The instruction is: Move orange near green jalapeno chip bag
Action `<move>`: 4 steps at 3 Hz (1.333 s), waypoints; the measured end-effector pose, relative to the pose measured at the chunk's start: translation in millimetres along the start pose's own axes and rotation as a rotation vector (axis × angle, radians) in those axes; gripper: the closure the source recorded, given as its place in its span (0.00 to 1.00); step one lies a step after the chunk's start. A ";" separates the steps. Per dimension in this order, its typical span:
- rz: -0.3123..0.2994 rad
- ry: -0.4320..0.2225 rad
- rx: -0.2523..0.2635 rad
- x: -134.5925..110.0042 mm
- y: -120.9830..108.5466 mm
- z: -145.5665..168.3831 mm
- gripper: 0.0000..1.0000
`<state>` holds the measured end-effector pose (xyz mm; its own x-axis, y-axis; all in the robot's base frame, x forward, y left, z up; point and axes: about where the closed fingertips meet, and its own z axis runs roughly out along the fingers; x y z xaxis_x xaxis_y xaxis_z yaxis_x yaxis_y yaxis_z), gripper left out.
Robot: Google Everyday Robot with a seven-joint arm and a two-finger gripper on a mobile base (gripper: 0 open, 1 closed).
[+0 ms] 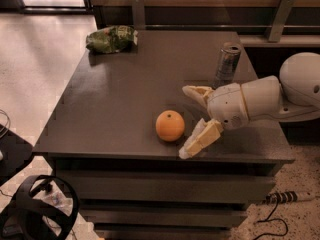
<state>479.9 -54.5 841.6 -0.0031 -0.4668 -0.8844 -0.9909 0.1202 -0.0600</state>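
The dark worktop [125, 99] carries everything. The white arm [270, 96] reaches in from the right, low over the front half. The bag [111, 38] lies crumpled at the far left corner, and a can [227, 64] stands upright near the far right, just behind the arm. The orange [170, 125] sits near the front edge, well apart from the bag, almost the whole worktop lying between them. The gripper [187, 121] is just right of the orange, its fingers [202, 138] spread wide, one behind the fruit's line and one in front, neither seeming to touch it. By the look of it the task is barely begun: the approach is nearly made, but the grasp, the carry across to the far left corner and the release beside the bag are all left to do.
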 end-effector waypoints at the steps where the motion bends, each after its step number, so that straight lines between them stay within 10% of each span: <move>1: -0.010 0.006 -0.024 -5.1 1.6 10.6 0.00; 2: -0.011 0.020 -0.048 -3.5 3.9 22.1 0.00; 4: -0.015 0.020 -0.054 -6.0 5.4 24.4 0.39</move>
<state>477.8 -29.7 835.2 0.0101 -0.4854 -0.8743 -0.9967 0.0660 -0.0482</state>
